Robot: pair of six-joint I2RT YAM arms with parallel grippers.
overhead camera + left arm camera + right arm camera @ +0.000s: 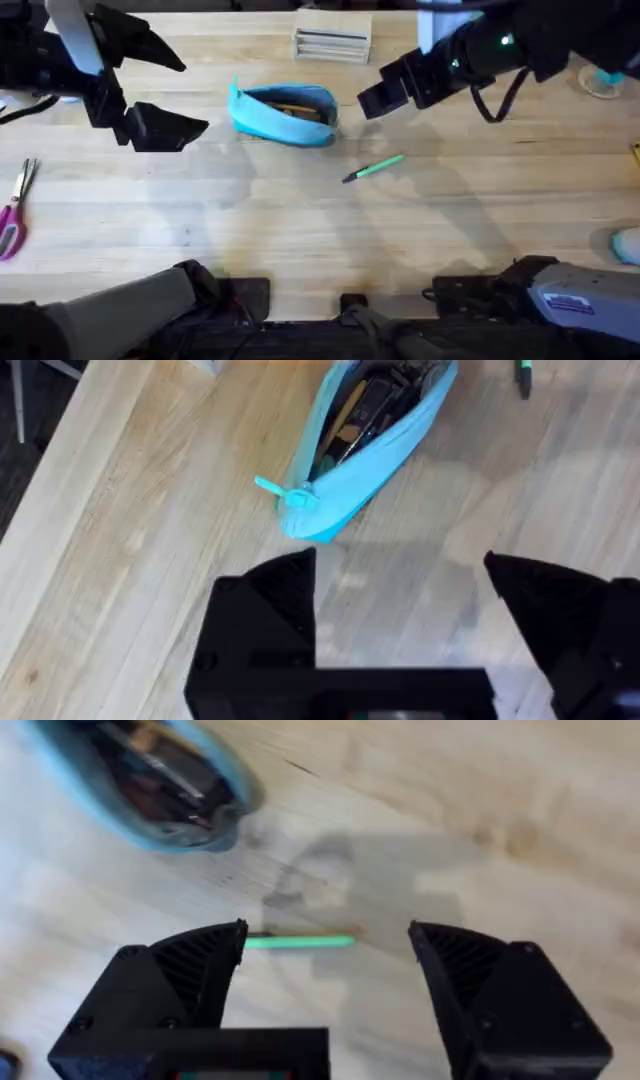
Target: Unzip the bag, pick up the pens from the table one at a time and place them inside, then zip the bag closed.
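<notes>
Turquoise bag [284, 113] unzipped, green pen [375, 167] beside, pink scissors [14, 212] apart; both claws spread.

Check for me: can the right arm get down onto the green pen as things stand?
Probably yes. The right gripper is open above the green pen, which lies alone on bare table, apart from the open bag.

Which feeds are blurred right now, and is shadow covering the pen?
Right wrist view: motion-blurred, bag smeared, pen lying beside the gripper's shadow. Left wrist view: sharp. Overhead view: right gripper slightly soft; the pen sits in a faint arm shadow, still distinct.
</notes>
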